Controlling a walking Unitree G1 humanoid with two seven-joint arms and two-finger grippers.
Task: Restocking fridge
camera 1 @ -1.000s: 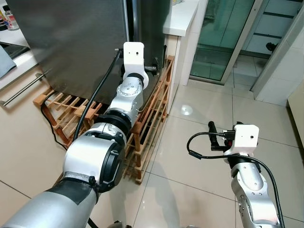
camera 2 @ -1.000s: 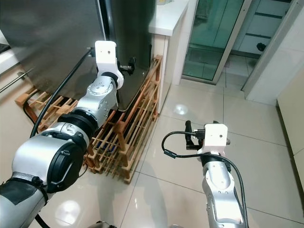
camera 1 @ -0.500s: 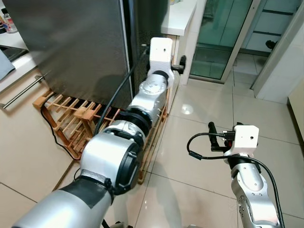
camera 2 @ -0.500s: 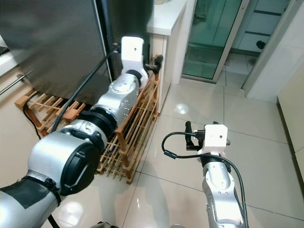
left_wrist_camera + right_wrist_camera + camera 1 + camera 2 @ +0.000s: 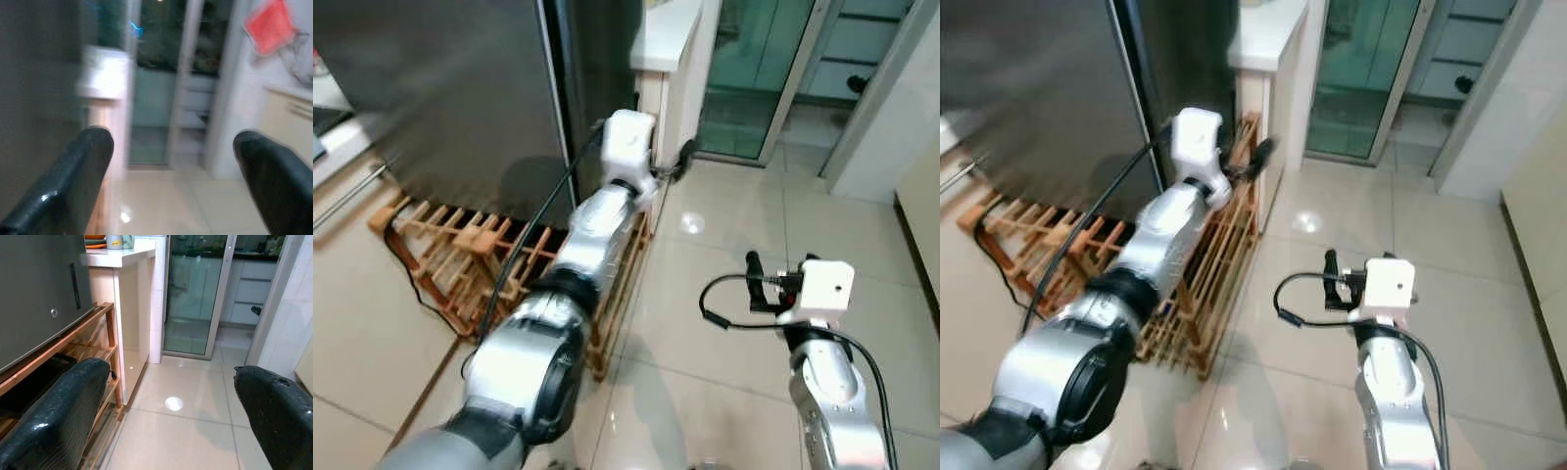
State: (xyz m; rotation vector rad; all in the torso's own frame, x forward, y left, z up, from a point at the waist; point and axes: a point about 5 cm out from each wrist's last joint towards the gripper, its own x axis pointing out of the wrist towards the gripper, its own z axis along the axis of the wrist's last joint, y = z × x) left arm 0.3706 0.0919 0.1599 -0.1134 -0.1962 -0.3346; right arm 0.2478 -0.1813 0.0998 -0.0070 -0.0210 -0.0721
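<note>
A tall dark fridge [image 5: 460, 88] stands shut against the wall, resting on a low wooden rack [image 5: 480, 264] of slats that runs along its foot and around its side. Right of it is a cream counter [image 5: 671, 39] with a white top, then a glass sliding door [image 5: 754, 69] and glossy pale floor tiles [image 5: 724, 255]. A black cable [image 5: 416, 284] trails across the rack. The left gripper [image 5: 683, 157] reaches out at the end of its long silver arm, just past the fridge's front corner and near the counter's end, above the rack; its fingers [image 5: 73, 181] are spread apart with nothing between them. The right gripper [image 5: 752, 279] hovers over bare tiles, well apart from the fridge, its fingers [image 5: 54, 416] likewise wide apart and holding nothing.
</note>
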